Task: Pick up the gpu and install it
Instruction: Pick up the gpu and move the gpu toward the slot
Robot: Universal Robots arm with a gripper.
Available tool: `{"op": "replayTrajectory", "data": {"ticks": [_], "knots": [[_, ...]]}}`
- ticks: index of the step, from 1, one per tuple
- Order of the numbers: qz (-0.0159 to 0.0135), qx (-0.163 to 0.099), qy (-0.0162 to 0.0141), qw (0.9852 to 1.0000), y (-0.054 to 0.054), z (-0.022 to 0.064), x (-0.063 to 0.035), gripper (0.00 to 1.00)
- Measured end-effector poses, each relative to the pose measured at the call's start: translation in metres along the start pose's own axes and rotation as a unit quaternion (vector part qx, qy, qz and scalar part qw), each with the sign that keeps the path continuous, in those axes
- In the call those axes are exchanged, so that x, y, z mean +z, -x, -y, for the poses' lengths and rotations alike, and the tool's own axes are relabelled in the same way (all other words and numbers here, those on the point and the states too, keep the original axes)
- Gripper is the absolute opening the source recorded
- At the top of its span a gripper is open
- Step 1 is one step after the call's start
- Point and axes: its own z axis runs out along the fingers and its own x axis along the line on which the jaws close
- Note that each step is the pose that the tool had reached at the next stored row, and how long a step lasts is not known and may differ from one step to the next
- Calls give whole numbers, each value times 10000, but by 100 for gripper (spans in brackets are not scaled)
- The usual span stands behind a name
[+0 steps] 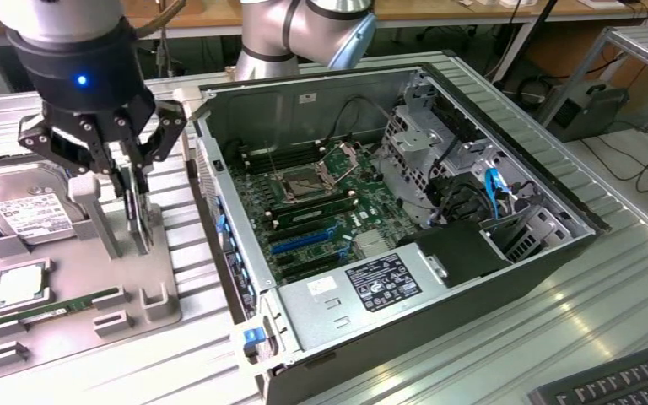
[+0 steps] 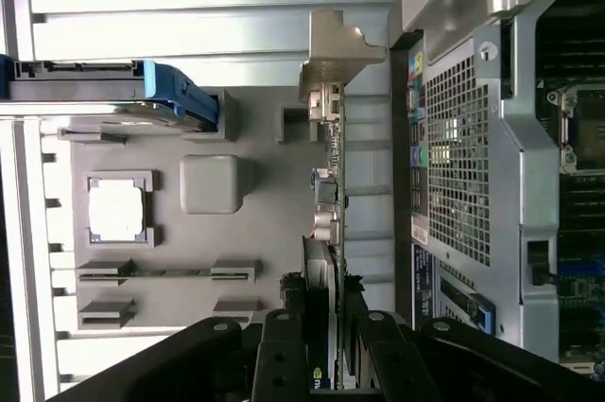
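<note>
The gpu [image 1: 135, 218] is a thin dark card held on edge above the grey holder tray [image 1: 82, 266] at the exterior view's left. My gripper [image 1: 129, 181] hangs straight over it, with a finger pressed against each face of the card's upper part. In the wrist view the gpu [image 2: 328, 184] is seen edge-on, its silver end bracket [image 2: 331, 57] at the far end, and my gripper [image 2: 326, 331] is shut on the near end. The card's lower edge looks clear of the tray. Beside the tray stands the open computer case [image 1: 414, 329], its motherboard [image 1: 313, 198] exposed.
On the same tray lie a silver hard drive [image 1: 26, 211], a square processor chip [image 1: 20, 287] and a green memory stick [image 1: 54, 310]. Blue expansion slots [image 1: 301, 242] show on the motherboard. The case's wall [image 2: 463, 166] rises close to the card. A keyboard [image 1: 628, 380] sits at the corner.
</note>
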Motion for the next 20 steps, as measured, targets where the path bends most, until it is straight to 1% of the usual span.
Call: {"op": "replayTrajectory", "data": {"ticks": [3,6,7,8,9,12,14,16,19,20], "knots": [[-2,0,5,10000,105,1,-164,26],[-5,0,9,10000,193,3,-297,26],[-7,0,12,10000,253,6,-382,26],[-11,0,14,10000,301,9,-443,26],[-14,1,19,10000,339,13,-484,26],[-31,1,48,10000,525,31,-667,26],[-39,1,63,10000,621,38,-759,26],[-48,2,73,10000,721,43,-831,26],[-58,2,82,9999,861,45,-884,26],[-62,2,85,9999,967,43,-885,26]]}}
